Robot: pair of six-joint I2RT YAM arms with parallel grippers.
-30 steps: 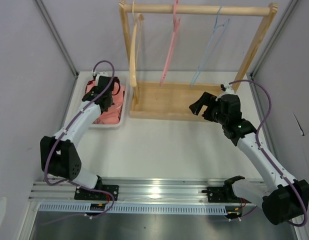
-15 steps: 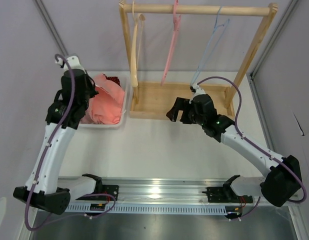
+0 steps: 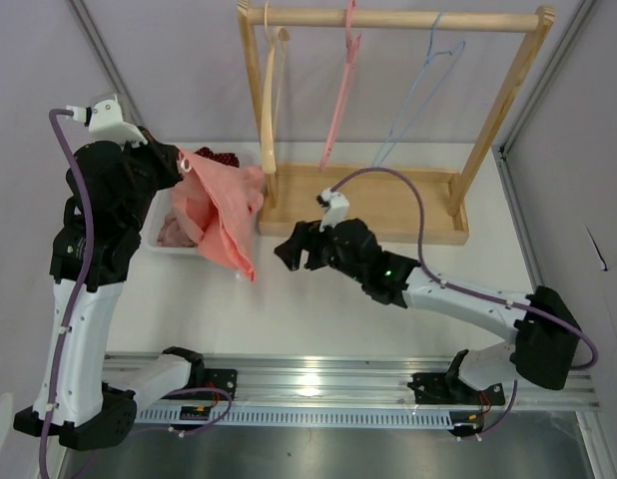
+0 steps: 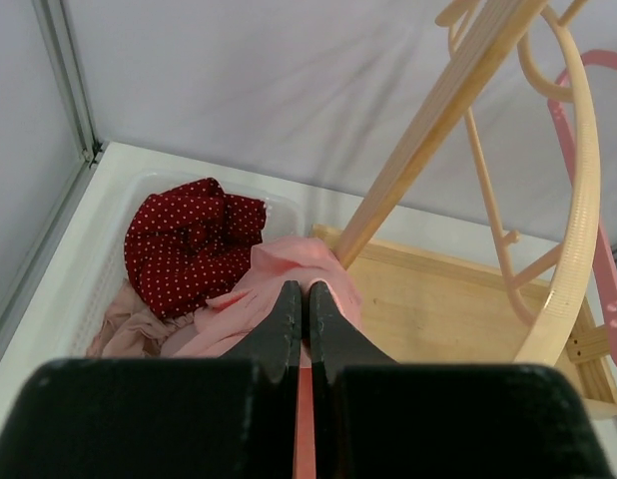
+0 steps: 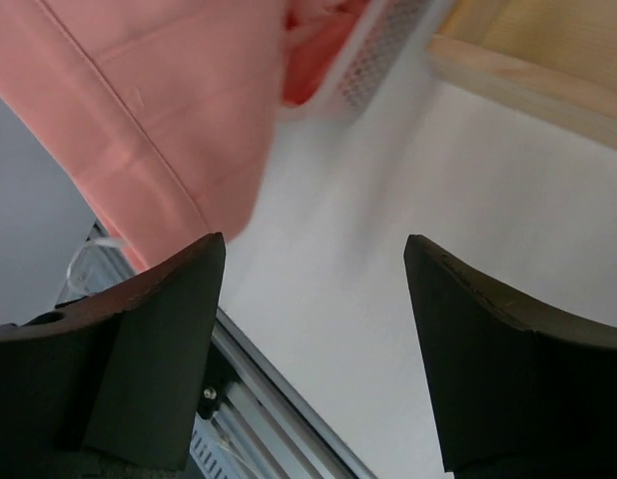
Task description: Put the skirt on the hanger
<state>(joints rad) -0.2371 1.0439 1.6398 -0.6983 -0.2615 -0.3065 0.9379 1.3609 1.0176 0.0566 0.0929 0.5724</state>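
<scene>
The salmon-pink skirt [image 3: 227, 215] hangs from my left gripper [image 3: 182, 163], which is shut on its top edge and holds it raised over the white tray [image 3: 151, 238]. In the left wrist view the closed gripper [image 4: 306, 291] pinches the skirt [image 4: 289, 264]. My right gripper [image 3: 294, 247] is open and empty, well above the table just right of the skirt's hanging hem; the skirt [image 5: 169, 110] fills the upper left of its wrist view. The pale blue hanger [image 3: 420, 85] hangs on the wooden rail at the back right.
The tray holds a red white-dotted cloth [image 4: 192, 232] and a mauve-pink cloth [image 3: 174, 232]. A wooden rack [image 3: 388, 205] stands at the back with a wooden hanger [image 3: 268, 100] and a pink hanger [image 3: 340, 90]. A metal rail [image 3: 318, 377] runs along the near edge.
My left gripper has lifted the skirt out of the tray, up and back. My right gripper has swung left across the table toward the hanging skirt.
</scene>
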